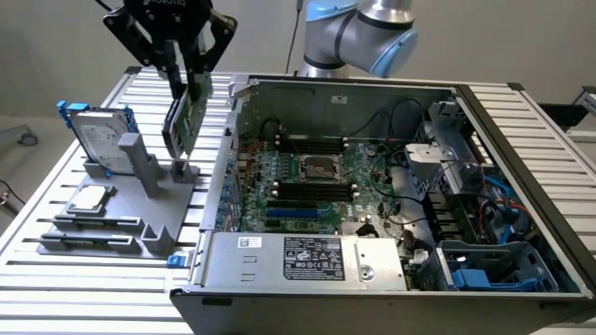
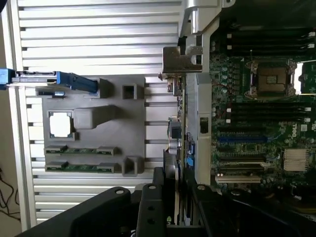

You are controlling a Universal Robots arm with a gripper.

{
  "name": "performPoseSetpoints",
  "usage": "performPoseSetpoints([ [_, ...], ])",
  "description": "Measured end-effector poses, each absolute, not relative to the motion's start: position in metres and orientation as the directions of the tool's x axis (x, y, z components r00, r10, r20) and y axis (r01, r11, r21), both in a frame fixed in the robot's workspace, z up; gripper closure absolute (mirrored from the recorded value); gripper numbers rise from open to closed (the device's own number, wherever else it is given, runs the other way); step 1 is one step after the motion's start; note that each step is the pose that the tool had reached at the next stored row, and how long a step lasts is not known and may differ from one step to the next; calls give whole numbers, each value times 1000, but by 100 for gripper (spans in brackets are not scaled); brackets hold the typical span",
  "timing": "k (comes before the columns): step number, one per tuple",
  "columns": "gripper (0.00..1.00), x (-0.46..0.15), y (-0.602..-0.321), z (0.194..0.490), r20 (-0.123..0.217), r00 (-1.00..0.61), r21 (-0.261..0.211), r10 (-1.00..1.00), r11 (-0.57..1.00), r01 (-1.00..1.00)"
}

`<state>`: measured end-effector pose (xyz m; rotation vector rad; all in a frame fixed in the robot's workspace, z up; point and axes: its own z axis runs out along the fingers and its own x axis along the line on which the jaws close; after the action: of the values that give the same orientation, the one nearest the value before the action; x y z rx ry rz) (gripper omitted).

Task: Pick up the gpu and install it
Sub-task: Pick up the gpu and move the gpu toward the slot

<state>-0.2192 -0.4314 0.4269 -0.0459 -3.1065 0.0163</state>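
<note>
My gripper (image 1: 186,78) is shut on the top edge of the gpu (image 1: 185,118), a thin green card held upright at the exterior view's upper left. Its lower edge hangs well above the table, between the grey holder (image 1: 139,202) and the computer case. In the wrist view the gpu (image 2: 177,140) shows edge-on between my fingers (image 2: 158,197), with its silver end bracket (image 2: 181,58) at the far end. There it hangs beside the outer wall of the open computer case (image 2: 202,123). The motherboard (image 1: 312,178) with its blue and black card slots (image 1: 293,210) lies inside the case.
On the grey holder stand a silver hard drive in a blue frame (image 1: 98,139), a small square CPU chip (image 1: 91,197) and flat memory sticks (image 1: 88,241). The case wall (image 1: 228,160) rises between holder and motherboard. A power supply (image 1: 308,259) sits at the case's near side, with cables and drive cages at the exterior view's right.
</note>
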Motion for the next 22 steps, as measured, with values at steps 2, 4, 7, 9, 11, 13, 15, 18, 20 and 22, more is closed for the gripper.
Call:
performPoseSetpoints([
  [2, 73, -210, -431, 427, 37, -999, -11, 30, 1000, 29],
  [4, 73, -201, -431, 427, 40, -999, -11, 30, 1000, 29],
  [7, 73, -187, -431, 427, 44, -999, -11, 30, 1000, 29],
  [9, 73, -178, -431, 427, 47, -998, -11, 30, 1000, 29],
  [11, 73, -169, -431, 426, 49, -998, -11, 30, 1000, 29],
  [13, 73, -160, -430, 424, 50, -998, -11, 30, 1000, 29],
  [15, 73, -151, -430, 421, 51, -998, -11, 30, 1000, 29],
  [18, 73, -137, -428, 417, 51, -998, -12, 30, 1000, 29],
  [20, 73, -128, -426, 413, 51, -998, -11, 30, 1000, 29],
  [22, 73, -119, -423, 410, 51, -998, -12, 30, 1000, 29],
])
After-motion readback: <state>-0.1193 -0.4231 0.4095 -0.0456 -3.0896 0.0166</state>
